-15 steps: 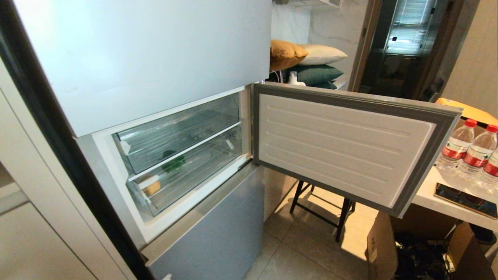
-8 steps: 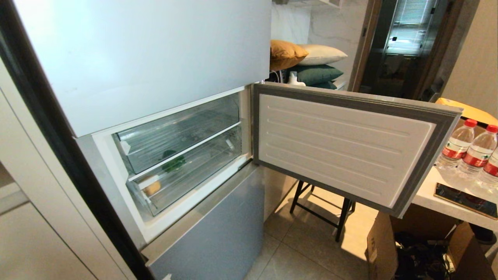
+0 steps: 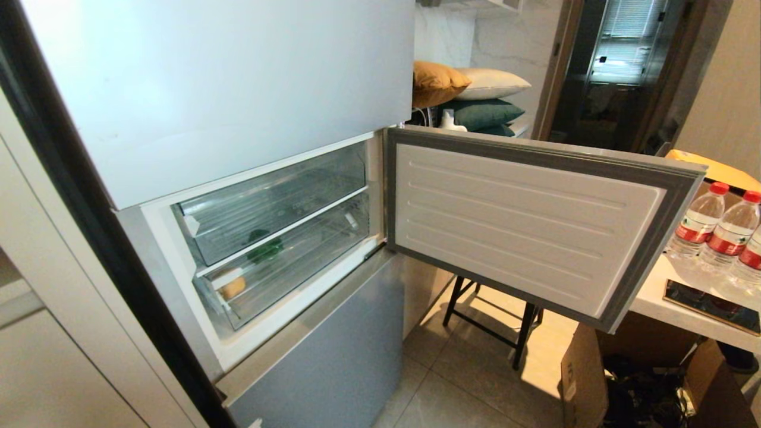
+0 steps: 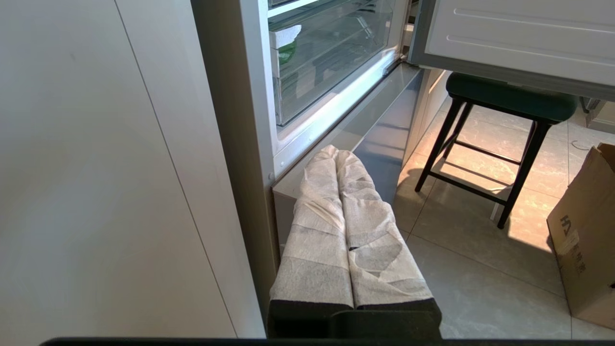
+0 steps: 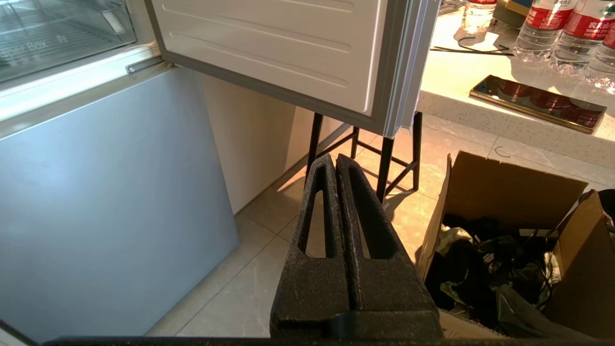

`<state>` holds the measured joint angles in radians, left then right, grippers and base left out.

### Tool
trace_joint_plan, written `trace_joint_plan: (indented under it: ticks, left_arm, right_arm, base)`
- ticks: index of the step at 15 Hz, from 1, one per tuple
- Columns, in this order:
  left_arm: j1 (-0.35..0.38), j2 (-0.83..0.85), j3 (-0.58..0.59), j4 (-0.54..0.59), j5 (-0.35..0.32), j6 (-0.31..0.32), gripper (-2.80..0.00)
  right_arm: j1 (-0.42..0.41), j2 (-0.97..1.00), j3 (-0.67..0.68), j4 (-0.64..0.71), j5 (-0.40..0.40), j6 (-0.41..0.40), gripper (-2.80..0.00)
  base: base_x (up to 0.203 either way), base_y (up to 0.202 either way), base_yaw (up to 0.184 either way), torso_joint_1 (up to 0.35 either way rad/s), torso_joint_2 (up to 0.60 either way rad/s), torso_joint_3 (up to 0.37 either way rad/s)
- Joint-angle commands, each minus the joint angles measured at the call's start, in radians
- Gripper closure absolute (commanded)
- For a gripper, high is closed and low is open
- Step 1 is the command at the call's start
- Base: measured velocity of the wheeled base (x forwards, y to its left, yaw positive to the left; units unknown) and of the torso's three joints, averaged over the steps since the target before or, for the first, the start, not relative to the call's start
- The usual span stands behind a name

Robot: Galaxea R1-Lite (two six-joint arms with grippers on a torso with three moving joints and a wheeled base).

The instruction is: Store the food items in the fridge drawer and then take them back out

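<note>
Fingers [image 5: 336, 161] together above tiled floor [image 5: 250, 288]

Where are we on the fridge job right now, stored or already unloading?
Stored, by the look of it: the bell pepper and potato both sit inside the clear fridge drawer, which is pushed in, with the fridge door swung open. Nothing is in hand: the left gripper and right gripper are shut and empty, low outside the fridge. Left: pull the drawer and take both out.
</note>
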<state>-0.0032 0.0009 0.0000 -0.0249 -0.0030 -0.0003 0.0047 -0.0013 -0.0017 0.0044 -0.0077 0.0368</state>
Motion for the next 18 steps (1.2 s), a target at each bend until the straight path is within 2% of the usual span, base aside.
trace_joint_plan:
  ticks: [1, 6, 18]
  left_arm:
    - [0.0, -0.002, 0.011, -0.001, 0.0, -0.001, 0.0]
    - [0.0, -0.002, 0.011, -0.001, 0.0, -0.001, 0.0]
    - [0.0, -0.002, 0.011, -0.001, 0.0, -0.001, 0.0]
  right_arm:
    - [0.0, 0.001, 0.0, 0.0, 0.0, 0.0, 0.0]
    - [0.0, 0.001, 0.0, 0.0, 0.0, -0.002, 0.0]
    - [0.0, 0.001, 0.0, 0.0, 0.0, -0.002, 0.0]
  base:
    - [0.0, 0.0, 0.0, 0.0, 0.0, 0.0]
    - [0.0, 0.0, 0.019, 0.0, 0.0, 0.0]
    - [0.0, -0.008, 0.174, 0.001, 0.0, 0.003]
